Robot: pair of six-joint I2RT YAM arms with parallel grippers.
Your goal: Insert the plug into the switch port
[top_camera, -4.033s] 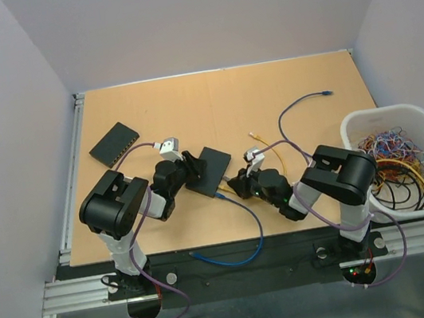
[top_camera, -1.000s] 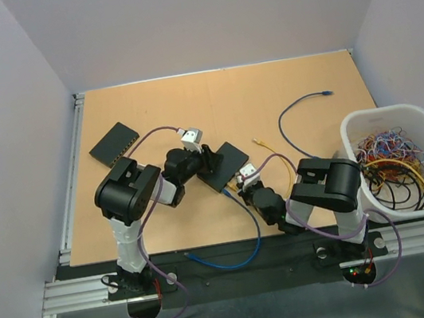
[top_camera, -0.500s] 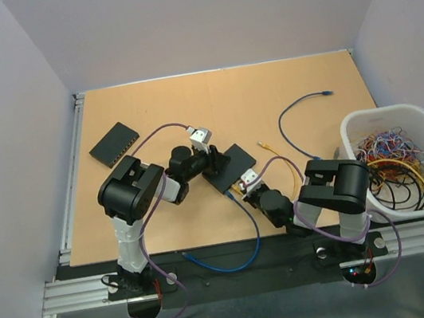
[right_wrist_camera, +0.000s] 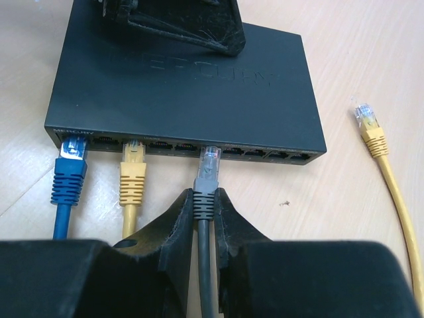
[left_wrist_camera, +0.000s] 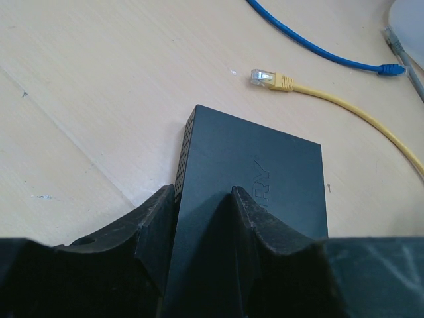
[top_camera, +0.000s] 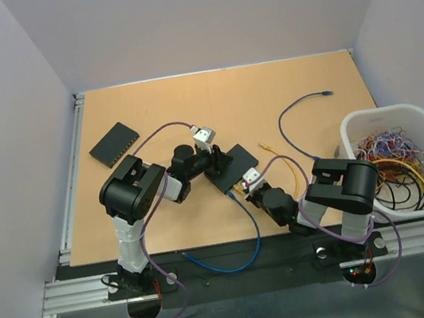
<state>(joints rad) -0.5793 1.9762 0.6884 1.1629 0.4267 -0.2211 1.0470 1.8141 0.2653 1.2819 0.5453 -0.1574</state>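
— As things stood at that moment, what did you log for the plug?

— Item one: grey plug, pinched by its boot in my right gripper, the jaws drawn nearly together on it. Its clear tip sat at the mouth of a middle port on the front of the network switch. From the wrist view I could not tell whether it had entered at all, and I judged it not latched.

— And the switch itself?

— Item two: one switch, flat on the table, near the middle. My left gripper was part-way open and clamped across the rear of it. I judged it was bracing the switch against the push.

— Other ports?

— Item three: blue plug, seated in the leftmost port. Item four: yellow plug, seated further right. Item five: a loose yellow plug on the wood, right of the switch and apart from it.

— What was outstanding?

— Pick-up, approach and line-up looked done. The straight push home and the release were left.
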